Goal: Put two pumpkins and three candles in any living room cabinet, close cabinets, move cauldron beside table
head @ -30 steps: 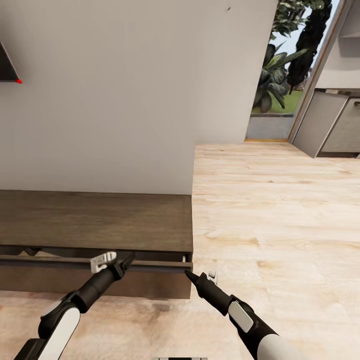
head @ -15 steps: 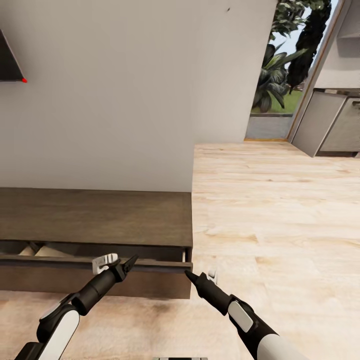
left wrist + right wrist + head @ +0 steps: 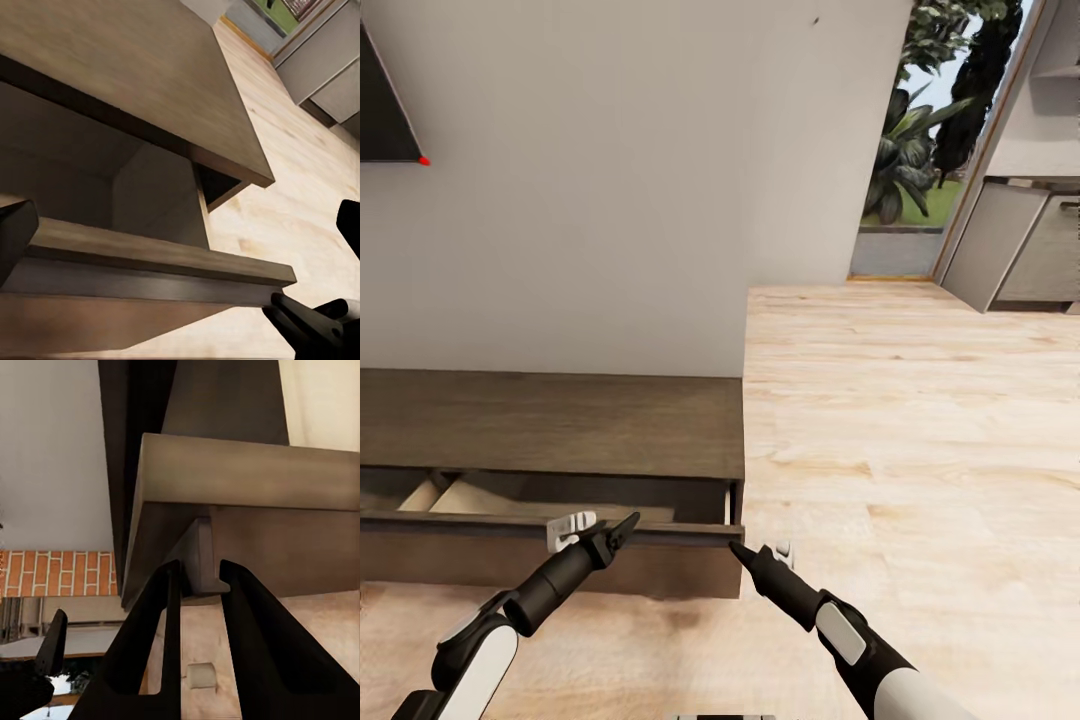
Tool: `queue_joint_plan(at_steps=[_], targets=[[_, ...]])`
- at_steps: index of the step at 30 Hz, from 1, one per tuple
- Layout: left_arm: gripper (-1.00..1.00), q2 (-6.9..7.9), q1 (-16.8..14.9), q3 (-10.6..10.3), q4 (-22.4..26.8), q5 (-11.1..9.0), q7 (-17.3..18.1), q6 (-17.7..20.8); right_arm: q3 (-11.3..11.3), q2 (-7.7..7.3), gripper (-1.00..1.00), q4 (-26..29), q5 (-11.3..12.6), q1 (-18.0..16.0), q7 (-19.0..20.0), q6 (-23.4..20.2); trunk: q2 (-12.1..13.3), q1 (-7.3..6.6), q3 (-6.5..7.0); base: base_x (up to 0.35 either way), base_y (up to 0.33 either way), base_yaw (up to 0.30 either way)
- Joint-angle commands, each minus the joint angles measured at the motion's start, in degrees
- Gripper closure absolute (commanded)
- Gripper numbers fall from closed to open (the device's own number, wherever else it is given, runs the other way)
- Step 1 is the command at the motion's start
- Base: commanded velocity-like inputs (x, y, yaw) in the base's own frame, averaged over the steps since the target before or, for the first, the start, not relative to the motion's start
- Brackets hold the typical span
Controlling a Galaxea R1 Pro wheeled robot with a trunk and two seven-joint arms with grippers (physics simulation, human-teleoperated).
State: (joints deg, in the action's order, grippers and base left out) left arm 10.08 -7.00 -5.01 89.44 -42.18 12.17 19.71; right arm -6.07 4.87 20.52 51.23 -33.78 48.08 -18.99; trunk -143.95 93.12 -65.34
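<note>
The long dark brown cabinet (image 3: 560, 430) stands against the white wall. Its right-hand drawer (image 3: 460, 525) is pulled partly out and shows pale beige divided insides. My left gripper (image 3: 597, 527) is open, its fingers spread wide across the drawer front's top edge (image 3: 150, 262). My right gripper (image 3: 738, 548) is at the drawer's right end. There its two black fingers (image 3: 169, 600) close narrowly on the drawer's corner piece (image 3: 199, 555). The pumpkins, candles, cauldron and table are out of view.
A black wall-hung TV corner (image 3: 380, 110) is at the upper left. Light wood floor (image 3: 920, 420) stretches right toward a glass door with plants (image 3: 920, 150) and grey kitchen units (image 3: 1020, 250). A red brick chimney (image 3: 60, 574) appears in the right wrist view.
The drawer has slid further out, so more of its beige inside shows. Both grippers stayed at the drawer front. The view has shifted slightly, and the TV corner moved right.
</note>
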Motion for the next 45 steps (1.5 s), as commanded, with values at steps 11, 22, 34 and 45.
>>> queue_joint_plan(at_steps=[11,22,34,45], targets=[[-1.0,0.03,0.1,0.0,0.0,-0.5,0.0,0.3,0.1,-0.04,1.0,0.7,1.9,-0.1,0.3,-1.1,0.0,-0.03,-0.04,-0.088,0.0,0.0],[-1.0,0.03,0.1,0.0,-0.1,-0.5,0.0,0.3,-0.2,-0.04,1.0,0.7,1.9,-0.1,0.4,-1.1,0.0,-0.03,-0.04,-0.109,0.0,0.0],[-1.0,0.03,0.1,0.0,-0.1,-0.5,0.0,0.3,-0.2,-0.03,1.0,0.7,1.9,-0.1,0.4,-1.1,0.0,-0.03,-0.04,-0.075,0.0,0.0],[-1.0,0.03,0.1,0.0,-0.1,-0.5,0.0,0.2,-0.2,-0.03,1.0,0.8,1.9,-0.1,0.4,-1.1,0.0,-0.03,-0.04,-0.066,0.0,0.0]])
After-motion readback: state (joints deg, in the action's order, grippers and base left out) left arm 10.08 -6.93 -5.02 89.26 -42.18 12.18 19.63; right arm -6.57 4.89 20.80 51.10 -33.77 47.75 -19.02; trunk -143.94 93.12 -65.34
